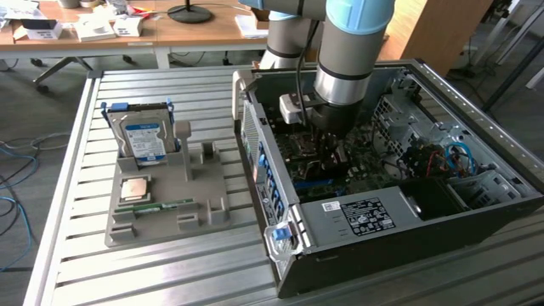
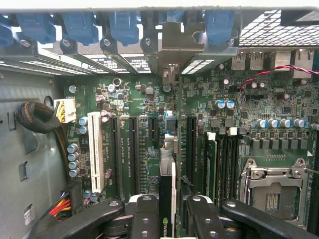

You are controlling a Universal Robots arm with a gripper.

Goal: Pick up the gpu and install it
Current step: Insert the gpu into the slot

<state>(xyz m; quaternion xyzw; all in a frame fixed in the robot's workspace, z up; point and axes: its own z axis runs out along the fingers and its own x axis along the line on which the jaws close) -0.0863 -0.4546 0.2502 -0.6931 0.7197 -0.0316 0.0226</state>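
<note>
Black gripper (image 2: 167, 219) fingers (image 2: 144, 214) occupy the foreground of the wrist view, clamped on the gpu (image 2: 167, 199), which is seen edge-on as a thin dark card with a pale strip along one face and a small logo near the fingers. Its silver metal bracket (image 2: 172, 42) stands at the far end, against the rear slot openings of the case. The card is upright over the green motherboard (image 2: 149, 124), between the long black expansion slots (image 2: 134, 149); whether its edge is fully seated in a slot cannot be told. A white slot (image 2: 95, 149) lies beside them, and an empty processor socket (image 2: 271, 191) with its metal frame lies farther along the board.

Exterior view: the robot arm (image 1: 344, 57) reaches down from the upper centre of the frame into the open computer case (image 1: 399, 210), right of centre. On the slatted metal table (image 1: 68, 191), left of centre, a grey parts holder (image 1: 170, 204) carries an upright hard drive (image 1: 146, 140) with a blue-and-white label, a square processor (image 1: 136, 189), and a narrow green memory stick (image 1: 157, 206).
</note>
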